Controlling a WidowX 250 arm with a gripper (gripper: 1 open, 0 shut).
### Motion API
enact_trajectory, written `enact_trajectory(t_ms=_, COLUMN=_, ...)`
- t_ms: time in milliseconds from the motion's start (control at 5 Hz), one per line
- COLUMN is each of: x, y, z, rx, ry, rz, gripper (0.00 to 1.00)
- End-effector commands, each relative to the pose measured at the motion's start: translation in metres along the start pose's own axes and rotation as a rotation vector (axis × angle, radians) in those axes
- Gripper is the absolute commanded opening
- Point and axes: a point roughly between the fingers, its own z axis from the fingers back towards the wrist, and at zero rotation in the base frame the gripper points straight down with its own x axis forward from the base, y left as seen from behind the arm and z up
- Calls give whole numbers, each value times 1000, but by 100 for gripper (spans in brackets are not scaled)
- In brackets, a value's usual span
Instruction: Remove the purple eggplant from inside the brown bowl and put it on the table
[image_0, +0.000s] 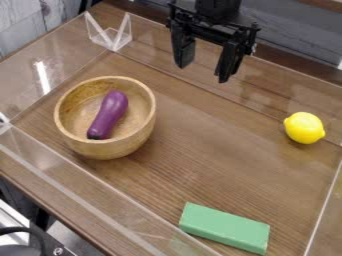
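Matte black robot arm, black end effector (211, 55), dark cables

Robotics workspace, probably a laboratory bench: a wood-grain tabletop (201, 160) edged with low clear plastic walls (112, 30), with a black robot arm (230, 18) reaching over it. Dark cables (20, 232) lie beyond the near-left edge. Simple sample objects, including a plain green block (225, 228), are spread across the surface. The wider room lies outside the view.

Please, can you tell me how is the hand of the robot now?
Hand: open, holding nothing, above the table.
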Motion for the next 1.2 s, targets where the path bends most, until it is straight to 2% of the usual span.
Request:
enact_trajectory(t_ms=0, x=-3, y=5, z=-8, rx=0, ry=23, rz=2, gripper=100)
enact_trajectory(t_ms=200, x=-17, y=24, z=-16, rx=7, ry=35, rz=19, gripper=100)
enact_trajectory(t_ms=400, x=-33, y=49, z=-15, rx=7, ry=11, rz=23, gripper=100)
enact_trajectory(t_ms=600, x=-42, y=78, z=-15, rx=15, ry=0, rz=28, gripper=100)
enact_trajectory(t_ms=800, x=-47, y=95, z=-20, rx=24, ry=-5, rz=40, gripper=100)
enact_trajectory(t_ms=1000, x=-48, y=103, z=-28, rx=30, ry=-1, rz=47, gripper=100)
